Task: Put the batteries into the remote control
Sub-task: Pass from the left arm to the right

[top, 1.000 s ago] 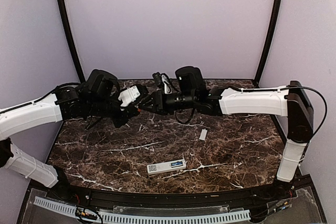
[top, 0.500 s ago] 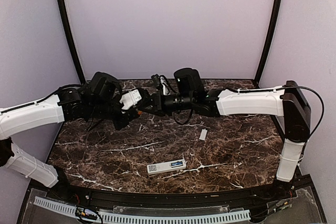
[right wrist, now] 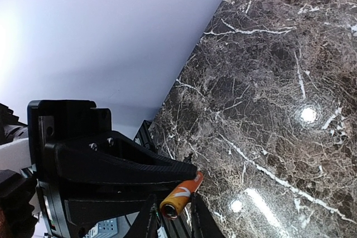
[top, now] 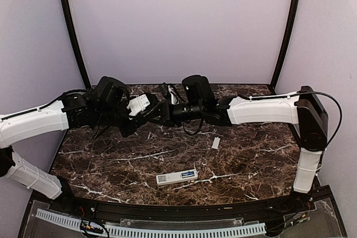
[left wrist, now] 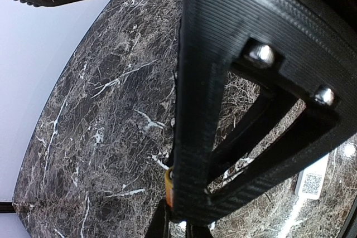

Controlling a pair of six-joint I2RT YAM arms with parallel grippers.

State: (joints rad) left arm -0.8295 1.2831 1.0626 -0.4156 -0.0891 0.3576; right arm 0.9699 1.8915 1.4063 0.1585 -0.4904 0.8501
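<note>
Handover of the battery [right wrist: 179, 194] is the step in hand, I judge. My left end effector [top: 143, 116] is closed on one end of it, in the air above the far middle of the desk [top: 251, 160], and the orange end sticks out free. My right end effector [right wrist: 172, 218] has a finger on either side of that free end, but I cannot tell whether they press on it.

To do this well, I should clamp the right firmly first, taking enough length that the battery cannot pivot. Only then should the left loosen, and the two draw apart along the battery's axis. A slip would let it drop and roll.

The remote [top: 177, 176] lies label-up at the near middle, well apart from both. The cover [top: 216, 143] lies to its far right.
</note>
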